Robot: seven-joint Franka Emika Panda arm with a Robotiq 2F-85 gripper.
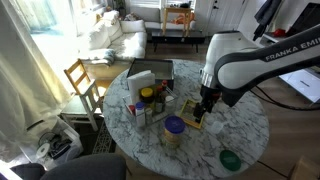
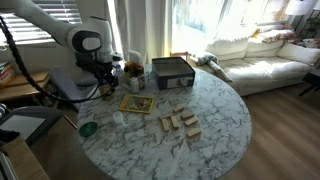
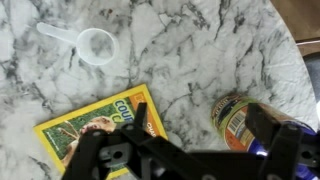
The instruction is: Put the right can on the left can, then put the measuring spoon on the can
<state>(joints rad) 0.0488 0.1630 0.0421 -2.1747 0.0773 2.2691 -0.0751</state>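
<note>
The blue-topped can [image 3: 228, 115] stands on the marble table [image 3: 200, 50], its yellowish label showing; it also shows in an exterior view [image 1: 174, 128]. My gripper [image 3: 197, 112] is open and empty, hovering between the can and a yellow magazine [image 3: 95, 128]. One finger covers part of the can. The pale measuring spoon [image 3: 85, 42] lies beyond the magazine, apart from the gripper. I cannot pick out the silver can with certainty. The gripper shows in both exterior views [image 1: 204, 112] [image 2: 100, 82].
A cluster with a yellow-lidded jar [image 1: 147, 95] and a grey box [image 2: 172, 70] stands near the table's edge. A flat green disc [image 1: 230, 158] lies near the edge. Wooden blocks [image 2: 180, 122] lie further along. A chair [image 1: 82, 78] stands beside the table.
</note>
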